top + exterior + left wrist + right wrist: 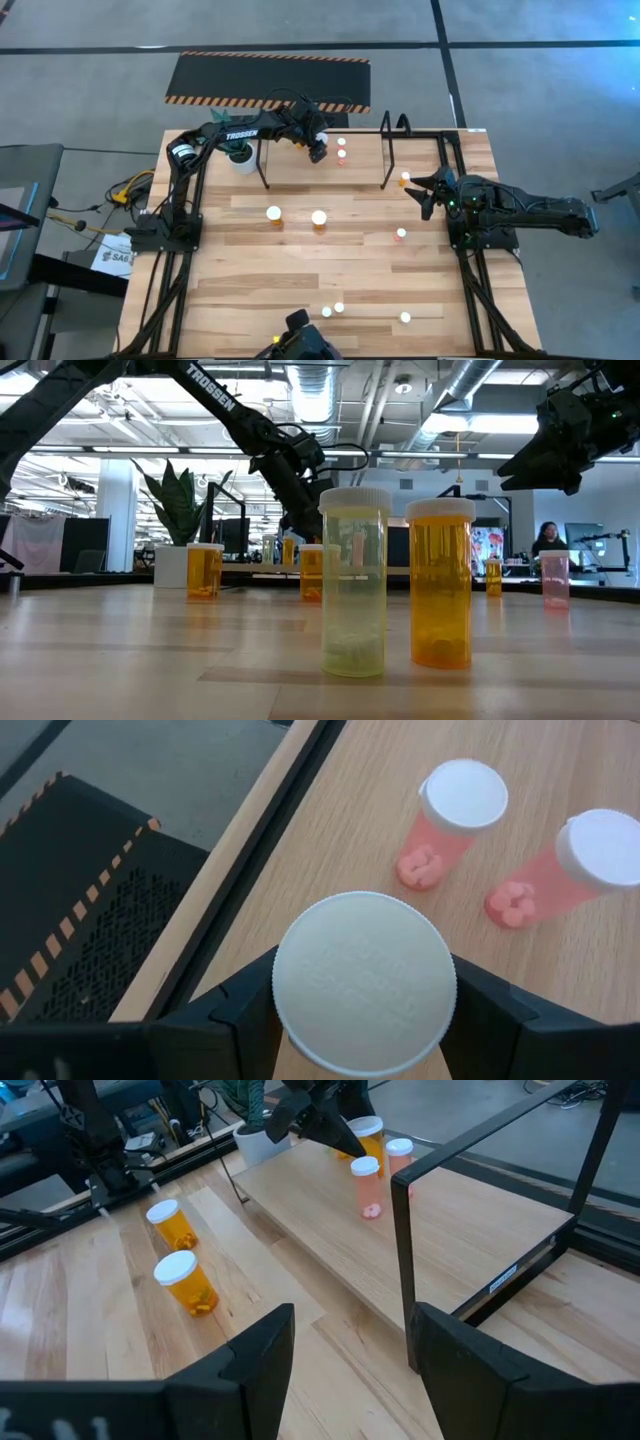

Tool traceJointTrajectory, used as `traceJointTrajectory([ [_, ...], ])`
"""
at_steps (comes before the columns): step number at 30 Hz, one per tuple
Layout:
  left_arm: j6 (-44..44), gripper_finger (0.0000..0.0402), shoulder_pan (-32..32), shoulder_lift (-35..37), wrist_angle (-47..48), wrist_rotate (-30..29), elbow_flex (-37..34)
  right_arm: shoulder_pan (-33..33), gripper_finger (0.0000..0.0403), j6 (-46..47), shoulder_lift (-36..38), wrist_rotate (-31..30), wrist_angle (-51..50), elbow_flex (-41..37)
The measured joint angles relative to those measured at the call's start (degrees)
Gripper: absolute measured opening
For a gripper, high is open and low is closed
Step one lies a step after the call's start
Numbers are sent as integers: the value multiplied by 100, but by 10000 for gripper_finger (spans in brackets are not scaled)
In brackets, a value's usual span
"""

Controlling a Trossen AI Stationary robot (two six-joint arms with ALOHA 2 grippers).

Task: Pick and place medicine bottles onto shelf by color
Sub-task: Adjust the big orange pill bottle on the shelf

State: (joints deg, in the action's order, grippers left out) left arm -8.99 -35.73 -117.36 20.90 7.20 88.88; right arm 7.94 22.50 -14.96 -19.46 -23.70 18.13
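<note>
The shelf (300, 170) stands at the table's far middle, a light wooden board between black hoop uprights. Two pink medicine bottles (455, 820) (570, 870) stand on its board. My left gripper (318, 150) hangs over the shelf just left of them, shut on an orange bottle with a white cap (365, 982), which also shows in the right wrist view (368, 1142). My right gripper (425, 195) waits open at the table's right, beyond the shelf's right end, with nothing between its fingers (350, 1325). My left gripper pinches the orange bottle between its two fingers (250, 1005), one on each side just below the white cap's rim (285, 1020). The cap hides the body and the place of contact. The fingers slant down from the table's left. The bottle is upright, cap up; whether its base rests on the board, I cannot tell.
Two orange bottles (274, 213) (319, 217) stand mid-table, a small one (401, 234) to the right, several more near the front edge (339, 307). Another orange bottle (405, 178) is by the shelf's right upright. A potted plant (240, 160) stands at the shelf's left.
</note>
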Motion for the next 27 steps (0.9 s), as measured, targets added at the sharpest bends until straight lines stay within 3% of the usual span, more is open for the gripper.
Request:
traceJointTrajectory([
  [10,-122,203,0,0,14,-35,0,1,225,1,-1,0,-1,0],
  [22,-118,251,13,0,-244,-96,20,0,225,2,0,0,-2,0],
  [27,-119,257,25,4,84,-86,362,0,225,2,-2,0,0,0],
])
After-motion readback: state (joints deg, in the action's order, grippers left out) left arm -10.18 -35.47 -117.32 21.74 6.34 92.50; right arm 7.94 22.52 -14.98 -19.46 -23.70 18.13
